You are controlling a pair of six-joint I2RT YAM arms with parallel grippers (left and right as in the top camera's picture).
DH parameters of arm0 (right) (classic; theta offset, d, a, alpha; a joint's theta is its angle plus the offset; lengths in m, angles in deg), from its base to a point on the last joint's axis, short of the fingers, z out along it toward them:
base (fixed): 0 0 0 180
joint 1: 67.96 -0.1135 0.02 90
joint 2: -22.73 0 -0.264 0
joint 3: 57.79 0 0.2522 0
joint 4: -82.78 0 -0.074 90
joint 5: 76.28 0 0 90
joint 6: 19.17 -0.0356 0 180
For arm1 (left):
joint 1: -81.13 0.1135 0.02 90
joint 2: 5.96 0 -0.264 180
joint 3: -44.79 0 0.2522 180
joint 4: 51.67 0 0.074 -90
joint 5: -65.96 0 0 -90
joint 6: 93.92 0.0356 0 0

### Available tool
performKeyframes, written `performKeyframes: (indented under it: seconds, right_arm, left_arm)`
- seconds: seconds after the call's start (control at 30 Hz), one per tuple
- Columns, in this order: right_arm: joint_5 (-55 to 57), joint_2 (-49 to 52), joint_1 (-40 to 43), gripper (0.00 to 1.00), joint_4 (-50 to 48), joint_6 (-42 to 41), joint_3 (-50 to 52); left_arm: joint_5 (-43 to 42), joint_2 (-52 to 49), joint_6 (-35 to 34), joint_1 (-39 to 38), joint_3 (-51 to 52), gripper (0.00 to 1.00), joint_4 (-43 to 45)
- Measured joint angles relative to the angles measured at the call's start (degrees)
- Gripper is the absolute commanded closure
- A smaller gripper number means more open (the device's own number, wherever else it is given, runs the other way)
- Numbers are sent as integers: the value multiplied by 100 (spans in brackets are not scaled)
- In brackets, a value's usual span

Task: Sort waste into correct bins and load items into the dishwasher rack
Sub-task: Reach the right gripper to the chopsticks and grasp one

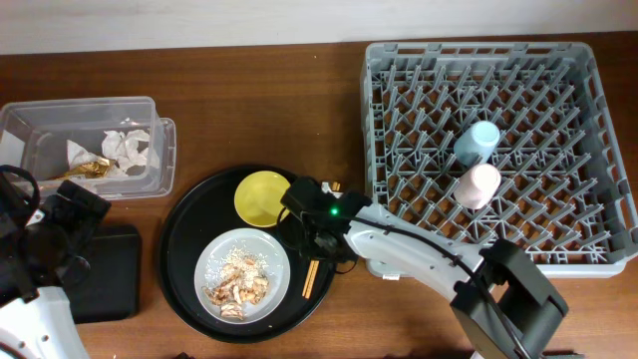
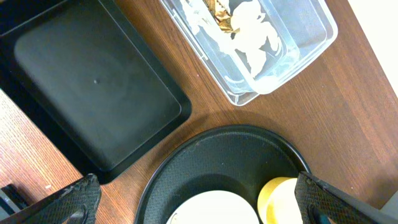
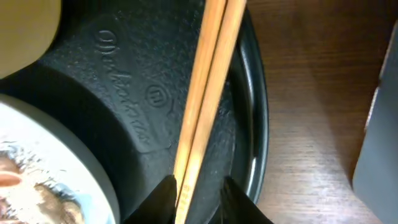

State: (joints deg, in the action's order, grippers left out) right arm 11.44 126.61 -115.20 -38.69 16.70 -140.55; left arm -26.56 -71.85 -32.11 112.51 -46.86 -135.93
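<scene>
Two wooden chopsticks point(image 3: 205, 93) lie together on the round black tray point(image 3: 137, 93), near its right rim. My right gripper point(image 3: 200, 193) straddles their middle. Its left finger touches them and the right finger stands a little apart, so it is narrowly open. From overhead the chopsticks point(image 1: 310, 276) stick out below the right gripper point(image 1: 317, 239). A grey-white plate point(image 1: 242, 259) holding food scraps point(image 1: 237, 287) and a yellow bowl point(image 1: 262, 197) share the tray. My left gripper point(image 2: 202, 214) hangs wide open above the flat black tray at the left.
The grey dishwasher rack point(image 1: 399, 55) at the right holds a light blue cup point(image 1: 478, 141) and a pink cup point(image 1: 478, 185). A clear tub point(image 1: 159, 140) at the back left contains white napkins point(image 1: 128, 148) and a gold wrapper point(image 1: 88, 170). A flat black tray point(image 2: 93, 87) lies beside it.
</scene>
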Motion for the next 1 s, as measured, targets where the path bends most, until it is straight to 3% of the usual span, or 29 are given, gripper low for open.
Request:
performKeyframes:
  seconds: [0.4,0.67,1.0]
  right_arm:
    - [142,398,0,76,-479,-140,122]
    - [136,474,0,95,-671,-162,133]
    - [-295,485,0,90,-297,356,-824]
  left_arm:
    - [0,0,0,0,0,1,0]
    - [0,0,0,0,0,1,0]
    - [0,0,0,0,0,1,0]
